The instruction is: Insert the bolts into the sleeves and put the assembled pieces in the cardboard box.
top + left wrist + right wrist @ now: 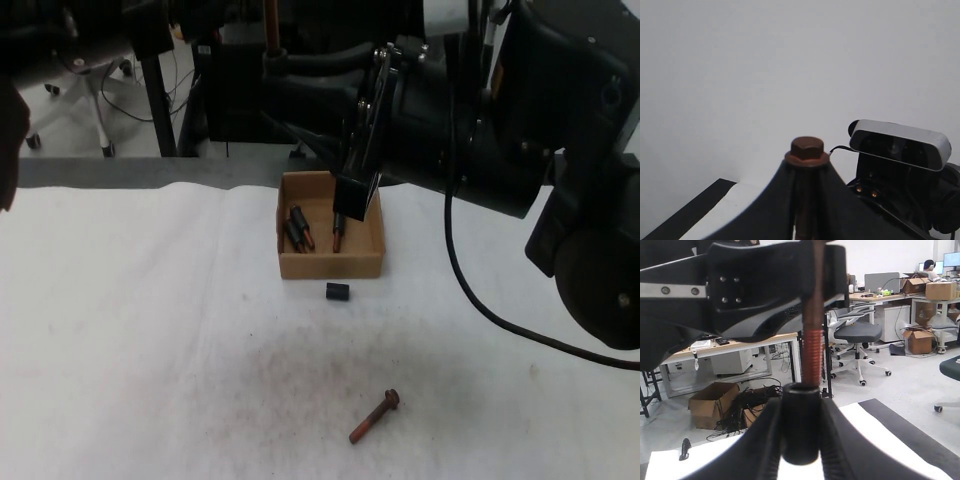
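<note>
The left gripper (807, 169) was closed on a rust-brown hex-headed metal bolt (806, 149), its fingers (775, 200) pressed against the shank just under the head. The right gripper (801, 410) was clamped around a black cylindrical sleeve (800, 435). The bolt's threaded end stood at the sleeve's open mouth; how far it went in could not be determined. On the white cloth (150, 330) sat an open brown cardboard box (330, 265) containing assembled pieces (298, 228). A second black sleeve (339, 292) lay just in front of the box. A second rusty bolt (375, 416) lay well apart, nearer the camera.
</note>
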